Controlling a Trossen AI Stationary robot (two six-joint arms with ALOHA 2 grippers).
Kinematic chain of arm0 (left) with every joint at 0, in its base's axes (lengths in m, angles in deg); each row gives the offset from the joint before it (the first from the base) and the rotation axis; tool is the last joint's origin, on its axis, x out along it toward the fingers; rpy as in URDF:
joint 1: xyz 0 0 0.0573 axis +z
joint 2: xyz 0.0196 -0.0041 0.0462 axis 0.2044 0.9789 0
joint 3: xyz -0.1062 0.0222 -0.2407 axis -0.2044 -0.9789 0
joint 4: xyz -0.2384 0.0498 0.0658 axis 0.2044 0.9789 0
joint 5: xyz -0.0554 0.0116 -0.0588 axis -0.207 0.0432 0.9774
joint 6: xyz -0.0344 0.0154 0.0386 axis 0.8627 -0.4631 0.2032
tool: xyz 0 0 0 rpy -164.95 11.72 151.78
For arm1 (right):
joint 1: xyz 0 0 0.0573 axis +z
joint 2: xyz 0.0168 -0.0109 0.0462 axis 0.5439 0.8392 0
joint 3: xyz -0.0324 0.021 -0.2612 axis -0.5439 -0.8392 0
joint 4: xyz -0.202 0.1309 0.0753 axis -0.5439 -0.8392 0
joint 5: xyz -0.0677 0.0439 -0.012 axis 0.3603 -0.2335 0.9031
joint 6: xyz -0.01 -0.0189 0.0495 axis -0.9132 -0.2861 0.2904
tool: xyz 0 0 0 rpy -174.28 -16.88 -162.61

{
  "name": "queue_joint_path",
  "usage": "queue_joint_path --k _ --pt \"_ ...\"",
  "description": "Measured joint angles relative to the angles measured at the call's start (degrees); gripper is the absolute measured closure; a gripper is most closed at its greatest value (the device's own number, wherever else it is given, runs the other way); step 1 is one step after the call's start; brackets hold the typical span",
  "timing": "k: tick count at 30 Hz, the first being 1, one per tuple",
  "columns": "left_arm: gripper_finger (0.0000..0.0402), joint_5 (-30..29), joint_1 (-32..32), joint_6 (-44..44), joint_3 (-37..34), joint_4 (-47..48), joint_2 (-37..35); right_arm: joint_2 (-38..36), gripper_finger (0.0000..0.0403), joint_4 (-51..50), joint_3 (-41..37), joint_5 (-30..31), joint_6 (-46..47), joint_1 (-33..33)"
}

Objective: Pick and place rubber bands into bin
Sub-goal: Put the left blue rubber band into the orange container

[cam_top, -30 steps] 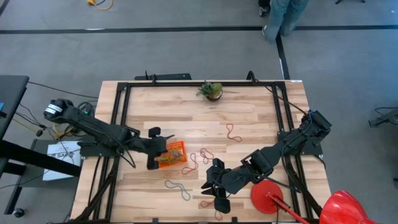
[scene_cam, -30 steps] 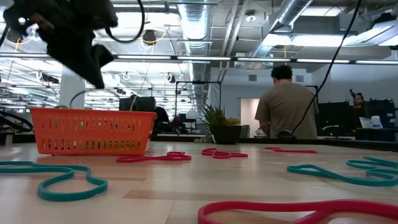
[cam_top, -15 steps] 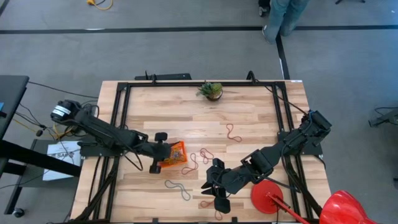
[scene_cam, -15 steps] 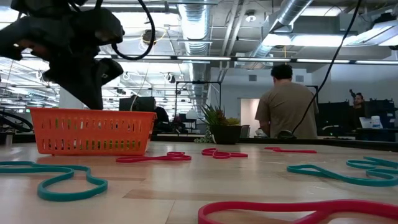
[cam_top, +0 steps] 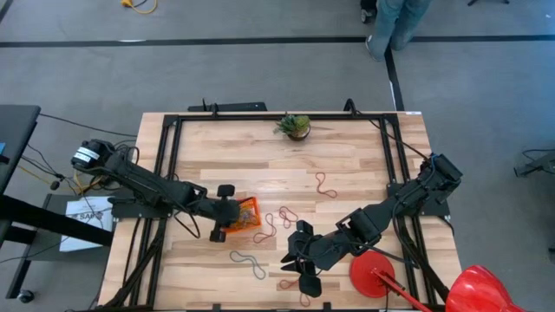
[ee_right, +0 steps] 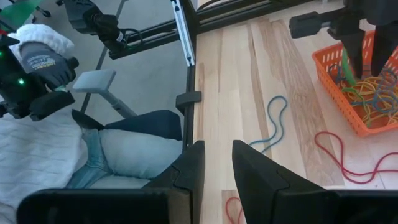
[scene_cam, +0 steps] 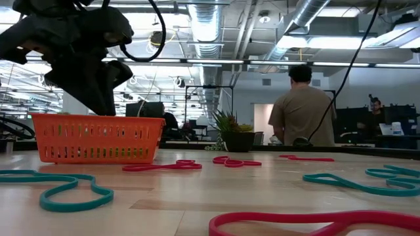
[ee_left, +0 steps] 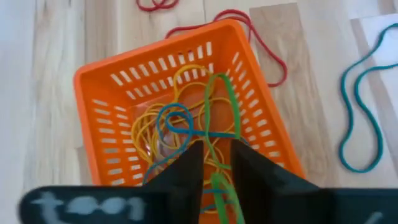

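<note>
The orange bin (cam_top: 248, 213) stands left of the table's middle with yellow, blue and green rubber bands piled in it (ee_left: 180, 124). My left gripper (ee_left: 216, 152) reaches down into the bin from the table's left, and its fingers stand apart. A green rubber band (ee_left: 219, 106) runs through the gap and lies on the pile. Loose rubber bands lie on the wood: red ones (cam_top: 325, 185) (cam_top: 286, 215) and a teal one (cam_top: 249, 263). My right gripper (ee_right: 217, 152) hangs open with nothing in it above the table's near middle (cam_top: 303, 270). My left gripper has the green rubber band (ee_left: 221, 186) lying in the gap between its fingers, which slant down into the bin from the table's left. The band is thinner than the gap. Whether either finger touches it I cannot tell.
A small potted plant (cam_top: 296, 126) stands at the far edge. A flat red disc (cam_top: 373, 273) lies near the right front. Black frame rails (cam_top: 169, 165) run along the table's sides. A person stands beyond the table (scene_cam: 302, 108); another sits at its near side (ee_right: 124, 149).
My left gripper has come down and toward the bin from the table's left. Its fingers now reach inside the bin's walls. The right arm has kept still.
</note>
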Motion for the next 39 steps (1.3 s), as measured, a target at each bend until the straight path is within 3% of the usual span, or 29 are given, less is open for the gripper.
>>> queue_joint_path --k 8,18,21,25,29,39 --pt "0.0260 2.2 -1.6 0.6 0.0 -6.4 0.0 0.0 0.0326 0.0 0.0 0.0 0.0 0.0" --pt "0.0251 8.2 -10.9 4.4 0.0 -16.8 0.1 0.0 0.0326 0.0 0.0 0.0 0.0 0.0" --pt "0.0251 6.0 -15.0 4.5 0.0 -17.3 1.3 0.0 0.0326 0.0 0.0 0.0 0.0 0.0" --pt "0.0251 -2.7 -19.6 4.5 0.0 -20.1 5.7 0.0 0.0326 0.0 0.0 0.0 -0.1 0.0" --pt "0.0251 -7.0 -21.5 3.9 0.1 -22.8 11.3 0.0 0.0326 -0.1 0.0 0.0 -0.1 0.0" --pt "0.0251 -7.0 -20.3 10.0 8.0 -14.2 21.0 0.0 0.0326 -0.1 0.0 0.0 -0.2 0.0"
